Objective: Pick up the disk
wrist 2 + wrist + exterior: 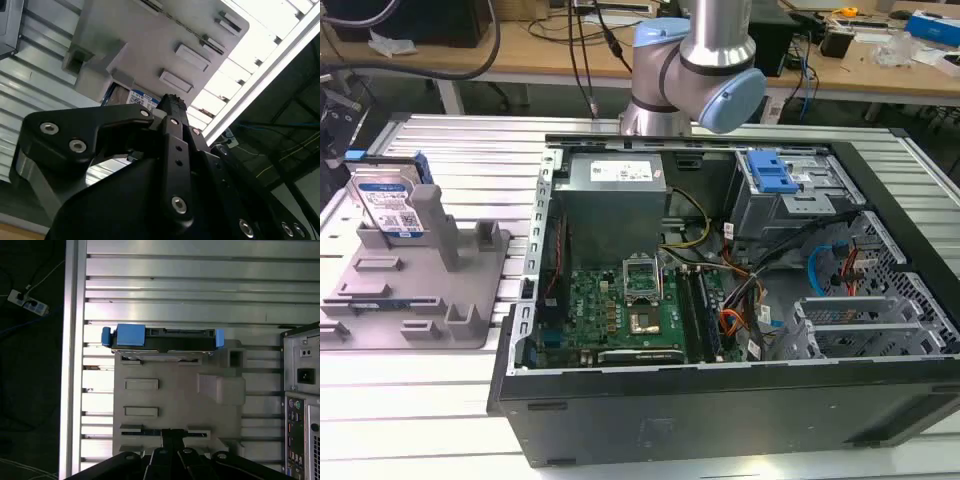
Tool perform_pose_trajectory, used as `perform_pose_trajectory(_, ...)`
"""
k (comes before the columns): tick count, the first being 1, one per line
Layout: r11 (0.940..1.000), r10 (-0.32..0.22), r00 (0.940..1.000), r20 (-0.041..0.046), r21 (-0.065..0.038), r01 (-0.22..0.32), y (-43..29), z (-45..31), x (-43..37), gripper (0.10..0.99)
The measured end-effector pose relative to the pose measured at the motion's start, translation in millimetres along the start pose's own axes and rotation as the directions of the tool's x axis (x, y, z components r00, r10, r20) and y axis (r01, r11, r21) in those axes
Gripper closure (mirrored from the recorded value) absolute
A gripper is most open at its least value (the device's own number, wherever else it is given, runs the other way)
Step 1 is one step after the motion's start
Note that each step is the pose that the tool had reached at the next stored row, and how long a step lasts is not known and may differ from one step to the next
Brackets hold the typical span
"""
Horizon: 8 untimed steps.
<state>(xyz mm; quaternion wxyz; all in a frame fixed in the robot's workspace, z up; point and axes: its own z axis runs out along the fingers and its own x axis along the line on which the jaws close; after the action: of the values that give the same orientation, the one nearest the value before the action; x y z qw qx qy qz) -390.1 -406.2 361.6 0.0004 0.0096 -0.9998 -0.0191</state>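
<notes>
The disk (388, 205) is standing on edge at the far end of the grey moulded fixture (420, 290), at the exterior view's left, well apart from the open computer case (720, 300). Its silver face is showing a blue-and-white label, and blue plastic pieces are sitting at its two ends. In the first wrist view the disk (162, 341) is appearing edge-on, dark between blue ends. The gripper (173, 434) is hanging clear of the disk, over the fixture, its jaws pressed together and gripping nothing.
</notes>
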Motion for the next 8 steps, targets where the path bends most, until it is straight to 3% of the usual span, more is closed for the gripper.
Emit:
perform_pose_trajectory(6,1.0000,-0.003,1.0000,-0.0001,0.000,0.003,0.0,0.0,0.0,0.980)
perform_pose_trajectory(8,0.9995,-0.031,0.9995,-0.0011,0.000,0.031,0.0,0.0,0.0,0.980)
